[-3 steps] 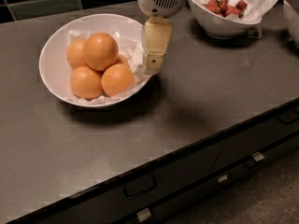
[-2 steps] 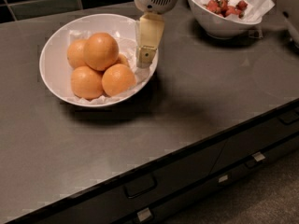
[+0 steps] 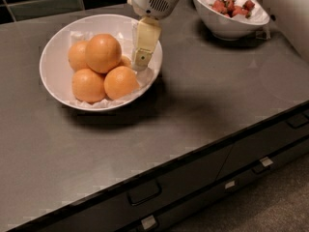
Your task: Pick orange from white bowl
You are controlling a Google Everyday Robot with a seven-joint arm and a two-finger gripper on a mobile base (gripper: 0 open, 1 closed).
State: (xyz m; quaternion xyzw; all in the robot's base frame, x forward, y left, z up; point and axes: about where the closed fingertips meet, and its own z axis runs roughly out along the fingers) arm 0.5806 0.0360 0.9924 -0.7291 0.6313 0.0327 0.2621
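The white bowl stands on the dark counter at the left, lined with crumpled white paper. It holds several oranges in a pile. The biggest orange lies on top, with others to its left, at the front left and at the front right. My gripper hangs down from its white wrist above the bowl's right part. Its tip is just right of the top orange and above the front right one. It holds nothing that I can see.
A smaller, deeper white bowl of red berries stands at the back right of the counter. The counter's front edge runs diagonally, with drawers and handles below it. A dark tiled wall is behind.
The gripper has moved left, from the bowl's right rim to over the bowl's inside, closer to the oranges. The oranges have not moved.
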